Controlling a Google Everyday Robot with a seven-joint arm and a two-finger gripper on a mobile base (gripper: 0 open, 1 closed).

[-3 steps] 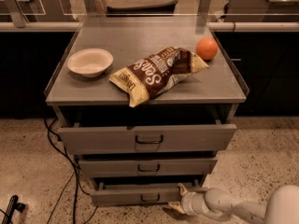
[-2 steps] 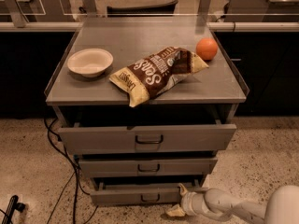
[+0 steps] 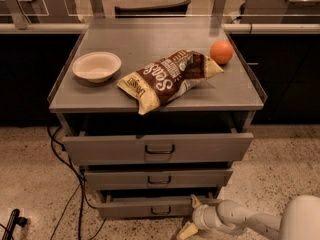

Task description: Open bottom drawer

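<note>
The bottom drawer (image 3: 145, 207) is the lowest and narrowest grey front of the cabinet, with a small dark loop handle (image 3: 160, 210) at its centre. It stands a little pulled out, less than the top front but more than the middle one. My gripper (image 3: 190, 216) is at the drawer's lower right corner, on the end of the white arm (image 3: 240, 219) coming in from the right. One pale fingertip (image 3: 194, 201) shows by the drawer front's right end and another (image 3: 187, 230) lies lower, near the floor. The jaws are spread and hold nothing.
The top drawer (image 3: 160, 146) sticks out further. On the cabinet top lie a white bowl (image 3: 96, 66), a brown chip bag (image 3: 167, 76) and an orange (image 3: 221, 52). Black cables (image 3: 70, 184) hang at the left over the speckled floor.
The gripper has shifted slightly at the bottom drawer's right corner. The drawers look unchanged.
</note>
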